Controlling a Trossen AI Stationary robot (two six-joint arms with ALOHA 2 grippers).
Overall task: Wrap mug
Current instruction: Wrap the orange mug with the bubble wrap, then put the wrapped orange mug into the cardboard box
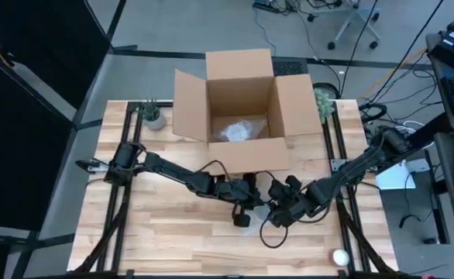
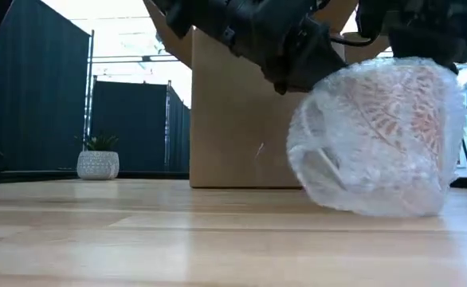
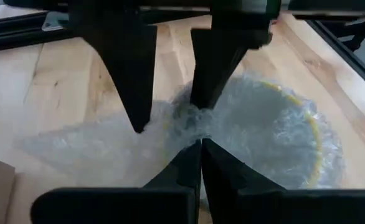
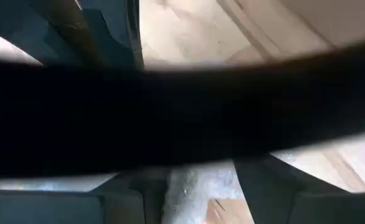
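The mug (image 2: 385,127), wrapped in clear bubble wrap, sits tilted on the wooden table (image 2: 138,239) in front of the box. Its yellow rim (image 3: 315,134) shows through the wrap in the left wrist view. My left gripper (image 3: 201,144) is shut on a bunch of the bubble wrap (image 3: 108,146) beside the rim. My right gripper (image 3: 170,118) faces it from the other side, open, with its fingers astride the same bunch. In the high view both grippers meet over the mug (image 1: 245,218). My left gripper pinches a gathered bunch of the wrap (image 3: 199,129) between its two fingertips, next to the mug's rim. The fingers slant down from the table's left side. The wrapped mug stays tilted below them, its lower side at the table top (image 2: 377,214). My right gripper has one fingertip (image 3: 201,102) close against the same bunch; I cannot tell whether it touches.
An open cardboard box (image 1: 242,85) stands just beyond the grippers, with a wrapped bundle (image 1: 239,130) inside. A small potted plant (image 1: 151,115) is at the far left and another (image 1: 325,101) at the far right. A small white round object (image 1: 340,256) lies near the front right corner.
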